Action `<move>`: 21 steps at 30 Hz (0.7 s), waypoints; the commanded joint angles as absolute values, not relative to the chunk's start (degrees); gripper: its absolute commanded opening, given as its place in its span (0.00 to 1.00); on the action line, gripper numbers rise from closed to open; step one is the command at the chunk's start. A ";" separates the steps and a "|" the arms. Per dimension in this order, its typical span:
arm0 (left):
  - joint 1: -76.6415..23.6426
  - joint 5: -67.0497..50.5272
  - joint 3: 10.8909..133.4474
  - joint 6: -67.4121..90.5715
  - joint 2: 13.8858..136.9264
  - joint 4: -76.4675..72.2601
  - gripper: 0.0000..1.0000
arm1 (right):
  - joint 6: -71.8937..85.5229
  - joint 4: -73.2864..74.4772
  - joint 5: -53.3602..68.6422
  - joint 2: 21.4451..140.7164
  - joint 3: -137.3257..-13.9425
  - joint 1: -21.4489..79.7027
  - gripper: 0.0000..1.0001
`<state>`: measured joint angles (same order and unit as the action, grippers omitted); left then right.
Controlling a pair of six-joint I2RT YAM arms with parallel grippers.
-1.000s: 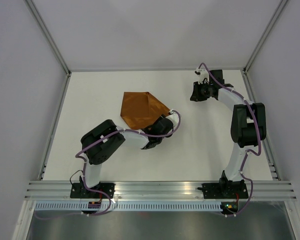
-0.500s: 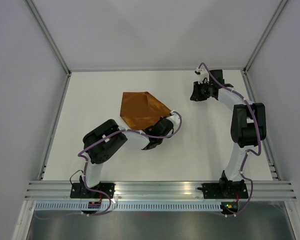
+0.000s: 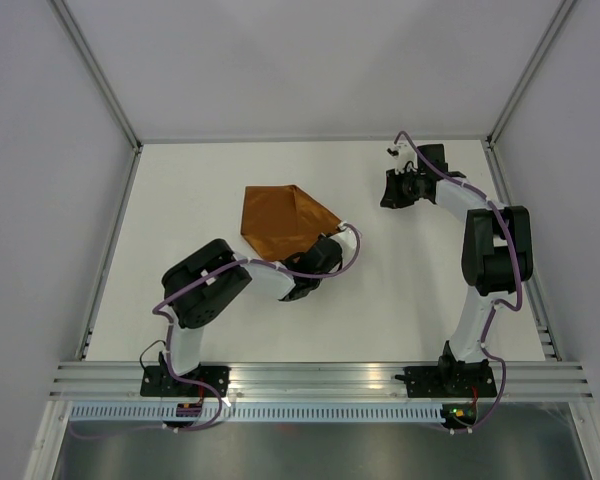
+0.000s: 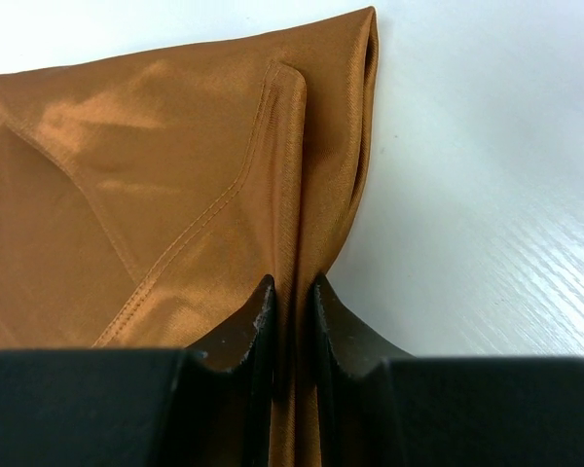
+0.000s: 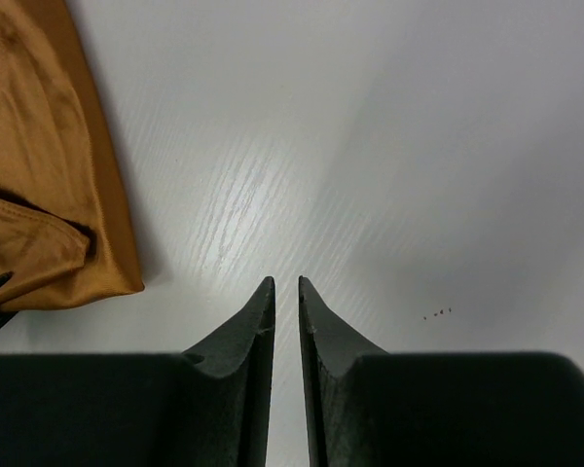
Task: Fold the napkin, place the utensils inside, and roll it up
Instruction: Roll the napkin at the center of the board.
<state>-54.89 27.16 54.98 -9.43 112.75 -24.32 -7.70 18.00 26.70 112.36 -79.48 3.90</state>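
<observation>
Both left jaws clamp a raised fold at the near right edge of the napkin (image 4: 156, 175); from them the cloth spreads away up the desk (image 3: 180, 180) and to the left. Right jaws, nearly closed on nothing, hang well apart at far right, the napkin off their left.

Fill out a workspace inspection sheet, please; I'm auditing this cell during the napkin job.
Surface: white table, a few dark specks near the right arm.
Job's things: rust-brown napkin, partly folded, left of centre; utensils: nothing seen.
Clutter: nothing seen.
Grippers: left gripper pinched on the napkin's folded edge; right gripper nearly closed, empty, beside the napkin.
Cables: purple cables run along both arms.
Surroundings: pale walls; aluminium rail at the near edge.
</observation>
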 commanded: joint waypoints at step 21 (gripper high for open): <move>-52.65 0.26 41.40 3.60 104.68 -26.01 0.02 | -20.03 17.49 29.35 103.89 -73.05 5.62 0.21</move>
